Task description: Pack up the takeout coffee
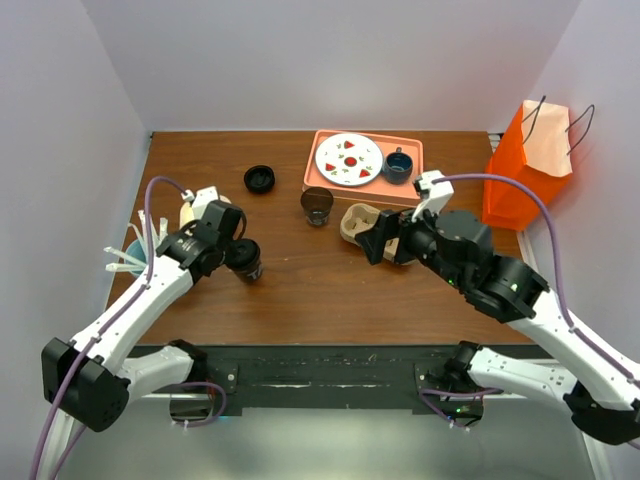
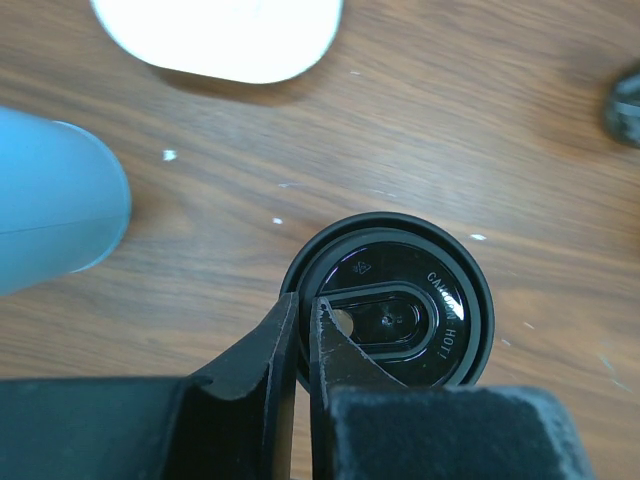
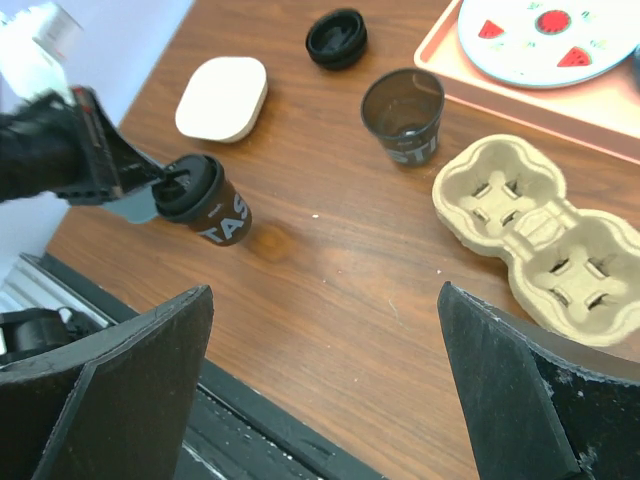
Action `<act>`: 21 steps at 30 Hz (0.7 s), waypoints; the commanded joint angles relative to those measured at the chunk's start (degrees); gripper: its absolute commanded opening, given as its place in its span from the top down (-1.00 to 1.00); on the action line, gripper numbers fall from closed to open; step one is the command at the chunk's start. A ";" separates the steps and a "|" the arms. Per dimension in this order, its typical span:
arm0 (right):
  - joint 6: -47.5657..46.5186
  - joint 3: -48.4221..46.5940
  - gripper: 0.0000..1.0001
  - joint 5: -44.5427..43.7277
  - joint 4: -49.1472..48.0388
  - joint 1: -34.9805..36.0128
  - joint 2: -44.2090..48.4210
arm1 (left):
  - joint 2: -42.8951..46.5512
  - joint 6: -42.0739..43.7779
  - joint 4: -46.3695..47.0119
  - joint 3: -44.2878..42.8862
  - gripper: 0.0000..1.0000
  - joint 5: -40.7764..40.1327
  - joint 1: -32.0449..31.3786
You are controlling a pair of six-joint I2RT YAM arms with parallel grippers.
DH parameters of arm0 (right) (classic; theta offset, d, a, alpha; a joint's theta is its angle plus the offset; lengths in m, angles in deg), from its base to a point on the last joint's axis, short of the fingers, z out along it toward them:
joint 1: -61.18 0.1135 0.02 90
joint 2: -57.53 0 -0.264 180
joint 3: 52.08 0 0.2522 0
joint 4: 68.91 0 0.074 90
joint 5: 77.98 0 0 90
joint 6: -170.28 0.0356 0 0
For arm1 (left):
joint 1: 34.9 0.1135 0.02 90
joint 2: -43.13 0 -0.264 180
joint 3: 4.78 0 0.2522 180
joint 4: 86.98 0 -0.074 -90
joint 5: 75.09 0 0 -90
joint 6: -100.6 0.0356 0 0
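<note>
The takeout coffee [image 1: 246,261], a dark cup with a round black lid, hangs tilted from my left gripper, just off the wooden table at the left. It also shows in the left wrist view [image 2: 400,310] and the right wrist view [image 3: 208,203]. My left gripper [image 1: 236,250] [image 2: 303,318] is over its left edge. The jaws are nearly together and pinch the lid's rim. My right gripper [image 1: 383,245] [image 3: 325,400] is wide open and empty, hovering above bare table right of centre. It is just in front of a cardboard cup carrier [image 1: 360,222] [image 3: 540,240].
An open lidless cup [image 1: 317,205] and a loose black lid [image 1: 260,179] stand behind the coffee. A pink tray [image 1: 412,150] holds a plate and a blue mug [image 1: 397,165]. An orange bag [image 1: 525,165] stands at the far right. A light-blue cup [image 2: 50,200] and a white pad [image 2: 220,35] are at the left.
</note>
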 commanded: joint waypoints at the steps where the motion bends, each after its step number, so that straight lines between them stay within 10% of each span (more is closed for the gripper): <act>1: 0.76 -0.25 -0.94 -2.07 2.94 0.06 0.80 | 1.56 -0.15 7.31 4.29 1.00 -7.35 -0.06; 11: 0.59 -4.99 -0.93 -1.72 9.89 0.06 -1.66 | 2.09 -0.58 9.96 9.06 1.00 -7.97 -0.06; 15: 1.20 -7.98 -0.93 -2.41 12.35 0.06 -3.86 | 4.63 -1.11 8.30 7.14 0.26 -7.01 -0.06; 21: 5.77 -11.59 -0.88 -6.81 15.52 0.06 -7.29 | 7.98 -0.41 6.27 0.47 -0.09 -3.59 -0.06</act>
